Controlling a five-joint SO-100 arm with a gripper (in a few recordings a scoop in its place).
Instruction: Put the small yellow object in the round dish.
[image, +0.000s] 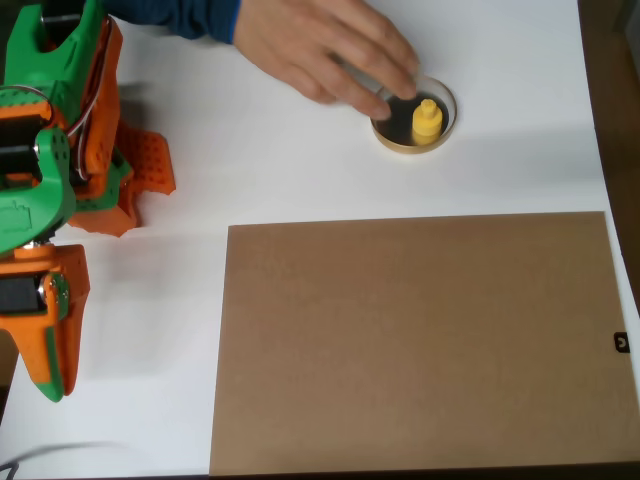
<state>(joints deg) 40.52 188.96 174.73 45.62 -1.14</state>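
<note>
The small yellow object (427, 121) stands upright inside the round dish (395, 142), at the top of the white table, right of centre. A person's hand (320, 50) reaches in from the top edge, its fingertips resting on the dish's left rim beside the yellow piece. My gripper (52, 385) is far off at the lower left and points toward the table's front edge. Its orange and green fingers lie together with nothing between them.
A large brown cardboard sheet (420, 340) covers the lower right of the table. The green and orange arm body (55, 130) and its orange base piece (145, 170) fill the upper left. A dark strip runs along the table's right edge (615, 150).
</note>
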